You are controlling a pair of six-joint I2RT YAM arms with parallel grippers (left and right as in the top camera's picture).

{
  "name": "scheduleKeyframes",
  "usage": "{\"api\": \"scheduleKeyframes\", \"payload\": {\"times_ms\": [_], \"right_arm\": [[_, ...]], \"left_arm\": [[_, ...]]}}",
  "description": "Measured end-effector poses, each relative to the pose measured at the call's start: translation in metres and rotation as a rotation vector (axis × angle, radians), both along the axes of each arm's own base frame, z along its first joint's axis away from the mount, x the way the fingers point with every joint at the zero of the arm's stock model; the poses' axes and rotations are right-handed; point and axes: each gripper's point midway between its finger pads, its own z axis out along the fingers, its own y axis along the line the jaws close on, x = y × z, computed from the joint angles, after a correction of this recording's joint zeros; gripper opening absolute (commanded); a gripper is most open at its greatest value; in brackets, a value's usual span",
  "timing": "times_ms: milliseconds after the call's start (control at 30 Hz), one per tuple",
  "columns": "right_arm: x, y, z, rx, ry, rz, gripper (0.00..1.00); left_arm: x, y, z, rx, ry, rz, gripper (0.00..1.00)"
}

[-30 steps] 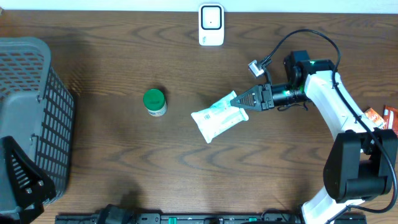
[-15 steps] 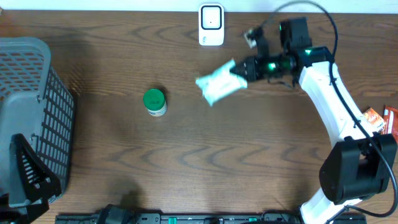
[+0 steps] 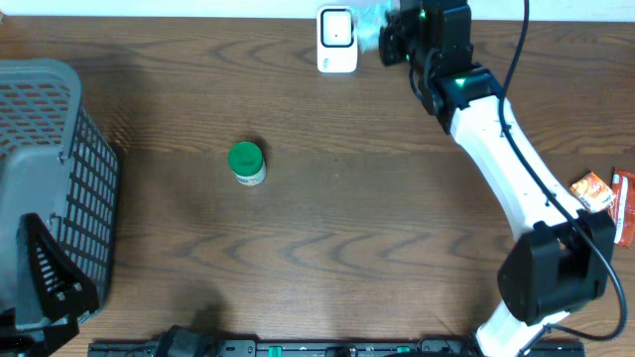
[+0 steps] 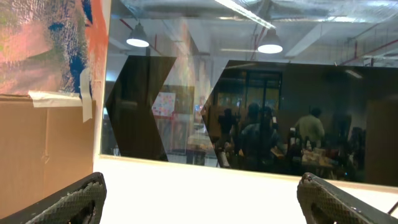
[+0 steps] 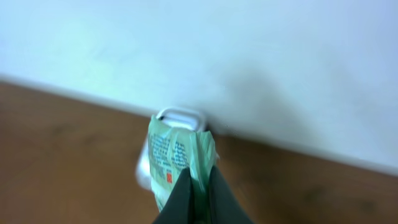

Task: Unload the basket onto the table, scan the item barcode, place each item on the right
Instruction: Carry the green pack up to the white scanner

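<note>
The item, a pale green and white packet [image 5: 176, 154], hangs pinched by one edge in my right gripper [image 5: 200, 173], which is shut on it. In the overhead view the packet [image 3: 368, 22] is a blur just right of the white scanner [image 3: 337, 40] at the table's far edge, with the right gripper [image 3: 389, 38] beside it. In the right wrist view the scanner [image 5: 181, 114] shows just behind the packet's top. Printed text and a small red square face the right wrist camera. My left gripper [image 4: 202, 179] stands wide open, holds nothing and points away from the table.
A green-capped bottle [image 3: 246, 162] stands left of the table's centre. A grey mesh basket [image 3: 50, 178] fills the left edge, with the left arm [image 3: 45, 283] in front of it. Orange packets [image 3: 597, 188] lie at the right edge.
The right arm lifted the packet off the middle of the table and swung it up to the far edge beside the scanner. The left arm stayed put.
</note>
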Motion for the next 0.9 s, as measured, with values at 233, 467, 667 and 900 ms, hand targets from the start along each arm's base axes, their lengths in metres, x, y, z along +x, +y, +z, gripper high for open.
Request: {"api": "scheduleKeyframes", "payload": {"times_ms": [233,467,667,900], "right_arm": [[0.04,-0.008,-0.015,-0.144,-0.156,-0.114,0.01],[0.048,0.031,-0.041,-0.261,-0.221,-0.074,0.01],[0.049,0.053,-0.085,-0.48,-0.207,-0.05,0.01],[0.051,0.048,-0.152,-0.807,-0.129,-0.015,0.01]], "left_arm": [[0.001,0.0,-0.002,0.003,0.01,0.0,0.98],[0.001,0.0,-0.003,0.004,0.013,0.0,0.98],[0.001,0.0,-0.003,0.004,0.014,0.0,0.98],[0.001,0.0,-0.003,0.004,0.014,0.0,0.98]]}}
